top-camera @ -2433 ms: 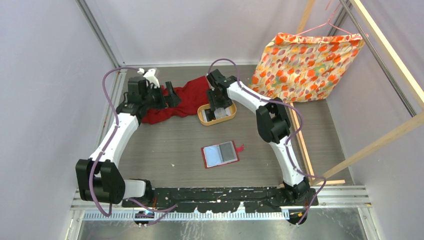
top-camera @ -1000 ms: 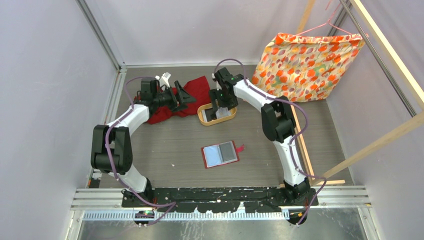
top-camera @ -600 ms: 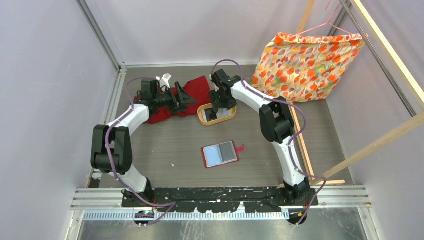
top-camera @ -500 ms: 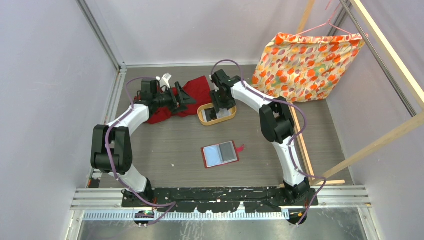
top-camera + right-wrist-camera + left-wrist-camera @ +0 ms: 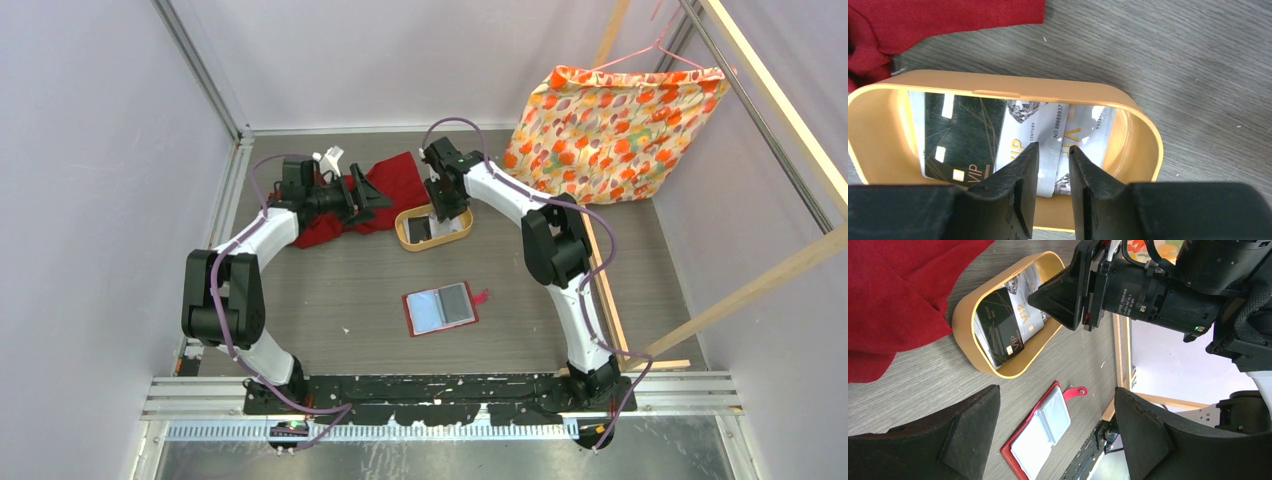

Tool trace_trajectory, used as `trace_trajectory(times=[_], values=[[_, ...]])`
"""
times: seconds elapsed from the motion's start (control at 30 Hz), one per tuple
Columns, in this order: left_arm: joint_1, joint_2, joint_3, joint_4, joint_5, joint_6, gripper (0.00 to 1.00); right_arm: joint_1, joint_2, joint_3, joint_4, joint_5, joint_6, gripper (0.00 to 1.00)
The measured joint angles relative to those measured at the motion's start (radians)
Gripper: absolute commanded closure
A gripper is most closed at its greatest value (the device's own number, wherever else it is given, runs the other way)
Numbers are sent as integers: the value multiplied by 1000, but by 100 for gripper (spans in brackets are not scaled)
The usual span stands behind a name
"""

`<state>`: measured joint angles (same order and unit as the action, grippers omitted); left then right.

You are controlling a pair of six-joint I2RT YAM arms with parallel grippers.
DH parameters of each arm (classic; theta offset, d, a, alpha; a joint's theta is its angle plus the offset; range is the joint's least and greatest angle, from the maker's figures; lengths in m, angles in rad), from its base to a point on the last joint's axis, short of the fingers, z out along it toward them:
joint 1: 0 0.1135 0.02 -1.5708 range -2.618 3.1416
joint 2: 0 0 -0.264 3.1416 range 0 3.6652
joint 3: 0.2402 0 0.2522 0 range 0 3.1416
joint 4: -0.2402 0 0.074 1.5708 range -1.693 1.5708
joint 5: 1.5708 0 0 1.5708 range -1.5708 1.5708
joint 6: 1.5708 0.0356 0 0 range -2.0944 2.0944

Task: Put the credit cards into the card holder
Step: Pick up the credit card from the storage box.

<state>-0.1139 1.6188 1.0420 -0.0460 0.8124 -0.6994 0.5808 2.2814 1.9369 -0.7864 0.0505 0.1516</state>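
Several credit cards (image 5: 1048,127) lie in an oval tan tray (image 5: 998,82): a black one (image 5: 960,135) at the left and silver ones overlapping beside it. My right gripper (image 5: 1054,146) reaches down into the tray (image 5: 405,232), its jaws a narrow gap apart over the silver cards, gripping nothing that I can see. The card holder (image 5: 440,310) lies open on the table, red with pale pockets and its snap tab pointing right. My left gripper (image 5: 372,193) hovers wide open and empty over the red cloth, looking across at the tray (image 5: 963,325) and the card holder (image 5: 1040,435).
A red cloth (image 5: 385,185) lies crumpled behind and left of the tray. A floral fabric bag (image 5: 610,130) hangs at the back right. A wooden frame (image 5: 760,280) runs along the right side, and walls close in on the left and back.
My right gripper's jaws have narrowed from wide apart to a small gap while lowered in the tray. The left arm, which moved in toward the tray earlier, has stayed still over the last second.
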Motion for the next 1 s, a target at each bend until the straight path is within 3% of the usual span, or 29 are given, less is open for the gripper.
trace_trajectory(times=[0.13,0.3,0.63,0.8,1.0], values=[[0,0,0,0,4,-2,16,-3,-16,-1,0,-28,9,67],[-5,12,1,0,3,-3,17,-15,-31,-1,0,-91,24,46],[-13,30,9,-51,-8,15,18,-22,4,29,-22,-123,31,35],[-16,30,20,-61,-9,27,18,-26,30,42,-26,-121,27,36],[-18,31,22,-68,-9,29,18,-29,37,49,-30,-143,28,46]])
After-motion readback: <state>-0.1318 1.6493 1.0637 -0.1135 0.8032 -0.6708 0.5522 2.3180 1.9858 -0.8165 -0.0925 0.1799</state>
